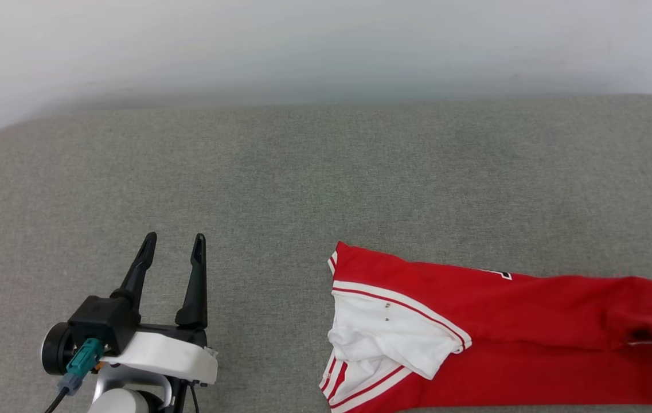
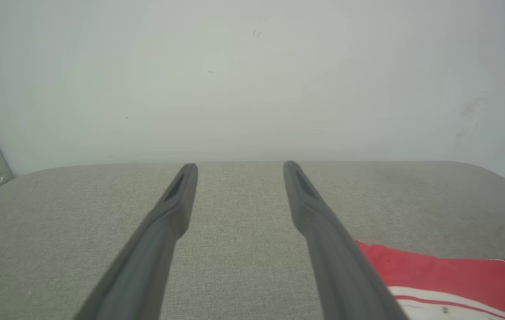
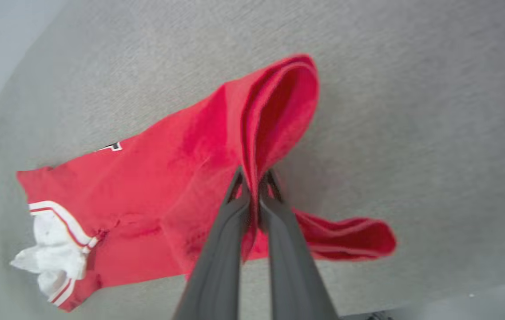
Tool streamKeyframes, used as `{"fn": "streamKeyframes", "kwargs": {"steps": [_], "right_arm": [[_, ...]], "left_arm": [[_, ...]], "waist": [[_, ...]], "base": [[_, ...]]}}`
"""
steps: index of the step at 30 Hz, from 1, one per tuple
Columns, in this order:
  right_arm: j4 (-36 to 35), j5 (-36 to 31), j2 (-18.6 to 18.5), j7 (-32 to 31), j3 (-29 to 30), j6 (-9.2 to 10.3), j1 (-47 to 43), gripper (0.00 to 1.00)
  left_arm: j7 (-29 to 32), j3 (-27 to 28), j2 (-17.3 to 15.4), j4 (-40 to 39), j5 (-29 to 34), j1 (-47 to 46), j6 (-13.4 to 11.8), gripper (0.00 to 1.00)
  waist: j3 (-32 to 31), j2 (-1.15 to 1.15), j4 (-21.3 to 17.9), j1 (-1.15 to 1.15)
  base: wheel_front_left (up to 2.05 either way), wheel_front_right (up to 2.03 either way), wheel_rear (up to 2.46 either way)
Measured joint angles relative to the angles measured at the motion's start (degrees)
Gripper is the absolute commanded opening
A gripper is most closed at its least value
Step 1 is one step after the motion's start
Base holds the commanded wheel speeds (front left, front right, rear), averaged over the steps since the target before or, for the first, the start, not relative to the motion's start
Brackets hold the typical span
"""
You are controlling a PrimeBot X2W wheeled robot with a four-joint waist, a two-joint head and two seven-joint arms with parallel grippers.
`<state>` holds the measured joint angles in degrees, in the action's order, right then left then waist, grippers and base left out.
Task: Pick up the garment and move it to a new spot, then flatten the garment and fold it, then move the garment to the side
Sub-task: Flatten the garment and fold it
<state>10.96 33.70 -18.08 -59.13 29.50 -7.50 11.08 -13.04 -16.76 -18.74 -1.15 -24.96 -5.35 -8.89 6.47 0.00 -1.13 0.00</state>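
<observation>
Nearest, right gripper [image 3: 254, 174], lower centre of its wrist frame, jaws clamped on raised red fold of the one garment [image 3: 168, 178]. Spread across lower right of head frame on grey table [image 1: 303, 172]. Lower left, left gripper [image 1: 175, 236], jaws apart, well clear of cloth.

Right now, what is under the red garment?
The garment lies on the grey fabric surface, which shows around it. One end is bunched up, pinched in the right gripper. Whatever lies beneath the flat cloth is covered.

Red garment [image 1: 503, 312] on grey fabric surface [image 1: 303, 172]
</observation>
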Motion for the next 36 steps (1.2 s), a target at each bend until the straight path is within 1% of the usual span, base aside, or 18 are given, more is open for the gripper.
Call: {"fn": "streamKeyframes", "kwargs": {"steps": [3,5,6,8,10,12,14,17,22,25,26,27,28,32,33,36], "right_arm": [[-0.1,5.1,6.5,-4.4,-1.2,0.01,1.2,0.00],[-0.8,8.4,10.5,-6.4,-2.4,0.01,1.4,0.00],[-0.9,10.0,12.1,-7.5,-3.3,0.01,1.4,0.00],[-1.1,13.9,14.2,-8.5,-4.8,0.01,1.4,0.00],[-0.1,18.2,14.8,-9.1,-7.1,0.01,1.5,0.00],[1.6,23.3,14.9,-8.2,-10.3,0.01,1.9,0.00],[3.7,29.1,14.9,-5.4,-15.7,0.01,2.3,0.00],[6.0,35.3,15.2,-0.6,-23.9,0.01,2.7,0.00],[8.1,41.0,15.2,6.2,-35.1,0.01,4.1,0.00],[9.0,40.2,15.2,10.5,-39.4,0.01,5.4,0.00],[9.4,38.7,15.2,11.7,-40.3,0.01,5.7,0.15],[10.0,37.4,15.2,13.1,-41.1,0.01,5.9,0.53],[10.5,36.4,15.2,14.2,-41.7,0.01,6.1,1.00],[11.2,34.2,14.2,17.0,-44.7,0.01,6.7,1.00],[11.0,33.4,13.5,18.0,-45.3,0.01,7.0,1.00],[8.6,29.0,9.6,21.9,-48.3,0.01,7.3,1.00]], "left_arm": [[0.2,-0.1,-0.1,-0.1,-0.1,0.1,0.0,1.00],[0.3,-0.3,-0.1,0.0,-0.1,0.1,-0.1,1.00],[0.4,-0.5,-0.1,0.0,-0.1,0.1,-0.1,1.00],[0.8,-0.9,-0.1,0.2,-0.3,0.1,0.3,1.00],[1.1,-1.3,0.0,0.4,-0.4,-0.2,0.4,1.00],[1.3,-1.7,0.0,0.7,-0.5,-0.8,0.8,1.00],[1.5,-2.2,0.2,0.9,-0.5,-1.1,1.1,1.00],[1.8,-3.0,0.4,1.7,-0.5,-1.6,1.6,1.00],[1.8,-3.7,1.1,2.9,-1.0,-2.3,2.2,1.00],[1.5,-3.7,1.2,3.4,-1.1,-2.6,2.3,1.00],[1.4,-3.7,1.2,3.5,-1.2,-2.7,2.4,1.00],[1.3,-3.7,1.3,3.6,-1.4,-2.8,2.4,1.00],[1.2,-3.7,1.3,3.8,-1.5,-2.9,2.4,1.00],[0.7,-3.6,1.4,4.4,-1.5,-2.9,2.4,1.00],[0.6,-3.6,1.5,4.6,-1.5,-2.9,2.4,1.00],[0.2,-3.7,1.7,5.0,-1.6,-2.9,2.4,1.00]], "waist": [[-0.3,0.00,-0.3,0.00],[-0.5,0.00,-0.2,0.00],[-0.6,0.00,-0.1,0.00],[-0.8,0.00,0.3,0.00],[-0.9,0.00,0.8,0.00],[-1.1,0.00,1.4,0.00],[-1.2,0.00,2.0,0.00],[-1.3,0.00,3.1,0.00],[-1.3,0.00,5.0,0.00],[-1.1,0.00,5.9,0.00],[-1.0,0.00,6.1,0.00],[-0.9,0.00,6.3,0.00],[-0.8,0.00,6.5,0.00],[-0.4,0.00,6.7,0.00],[-0.4,0.00,6.7,0.00],[-0.4,0.00,6.7,0.00]], "base": [[0.00,0.00,0.00],[0.00,0.00,0.00],[0.00,0.00,0.00],[0.00,0.00,0.00],[0.00,0.00,0.00],[0.00,0.00,0.00],[0.00,0.00,0.00],[0.00,0.00,0.00],[0.00,0.00,0.00],[0.00,0.00,0.00],[0.00,0.00,0.00],[0.00,0.00,0.00],[0.00,0.00,0.00],[0.00,0.00,0.00],[0.00,0.00,0.00],[0.00,0.00,0.00]]}}
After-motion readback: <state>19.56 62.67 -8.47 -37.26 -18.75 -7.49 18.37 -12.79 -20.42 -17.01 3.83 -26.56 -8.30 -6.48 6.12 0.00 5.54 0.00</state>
